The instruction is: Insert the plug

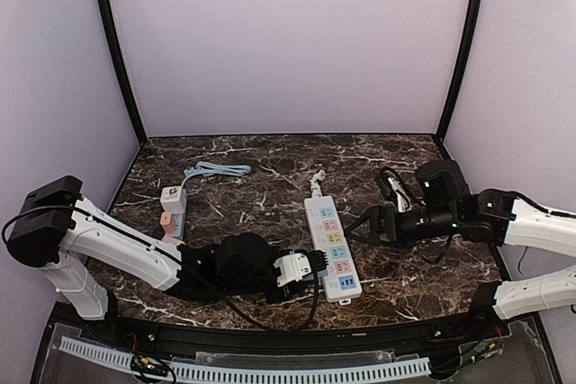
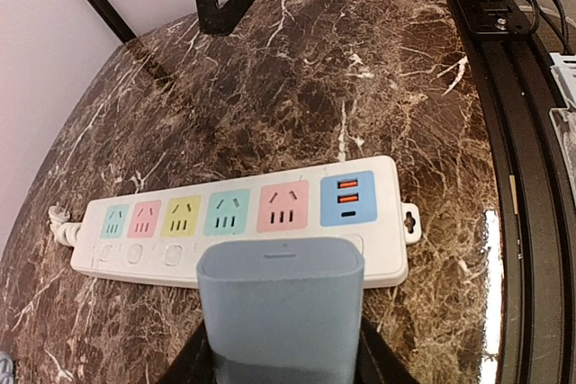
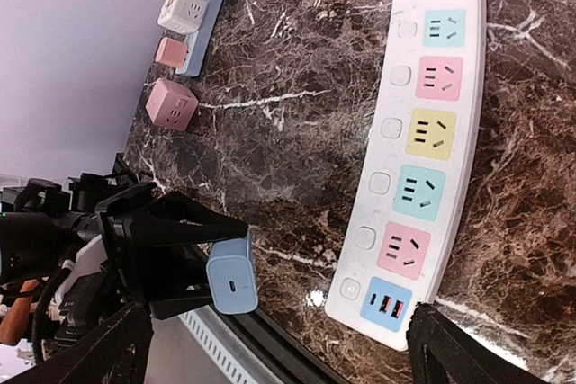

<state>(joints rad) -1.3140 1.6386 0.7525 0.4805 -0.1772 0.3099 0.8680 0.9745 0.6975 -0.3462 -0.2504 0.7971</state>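
A white power strip [image 1: 331, 245] with pastel sockets lies on the marble table, its blue USB end nearest me. It also shows in the left wrist view [image 2: 243, 222] and in the right wrist view [image 3: 423, 150]. My left gripper [image 1: 310, 267] is shut on a blue-grey plug [image 2: 281, 312], held just off the strip's left edge beside the pink socket [image 2: 288, 207]. The plug [image 3: 232, 281] hangs above the table top. My right gripper [image 1: 371, 222] is open and empty, just right of the strip's middle.
A white cube adapter [image 1: 173, 198] and a pink one [image 1: 170, 220] sit on a blue strip at the left, with a coiled blue cable [image 1: 216, 170] behind. Black cables [image 1: 393, 188] lie by the right arm. A black rail [image 2: 531, 177] runs along the front edge.
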